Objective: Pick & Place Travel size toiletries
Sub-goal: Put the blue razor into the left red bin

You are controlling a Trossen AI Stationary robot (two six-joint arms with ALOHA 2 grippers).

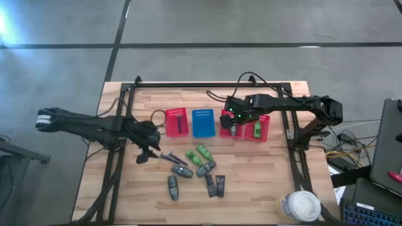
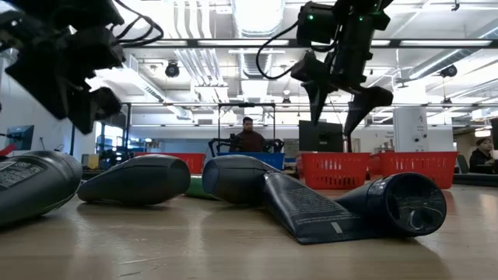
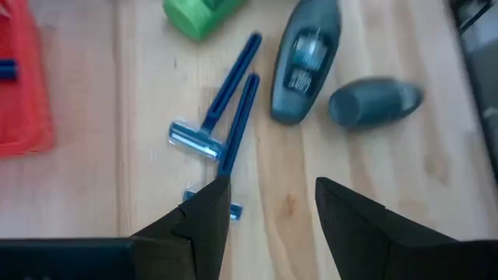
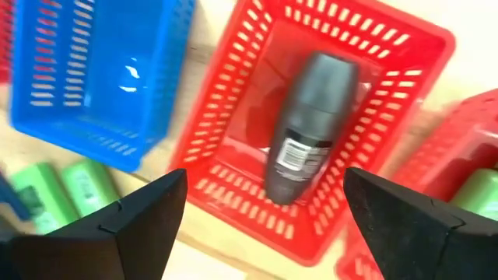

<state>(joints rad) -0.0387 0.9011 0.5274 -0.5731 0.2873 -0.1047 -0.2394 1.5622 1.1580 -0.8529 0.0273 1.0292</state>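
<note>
The right gripper [image 4: 261, 214], fingers spread wide and holding nothing, hangs over a red basket [image 4: 405, 54] in the far row, where a grey tube [image 4: 307, 124] lies; its white label is too blurred to read. The left gripper [image 3: 268, 210], also released, hovers above two blue razors [image 3: 229, 117] among the loose toiletries nearer the front edge.

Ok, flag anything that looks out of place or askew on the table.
Nothing looks damaged or spilled. The loose toiletries lie scattered at mixed angles on the table, and two blue razors lie side by side near the left tool. One grey tube lies lengthwise in the red basket under the right tool.
</note>
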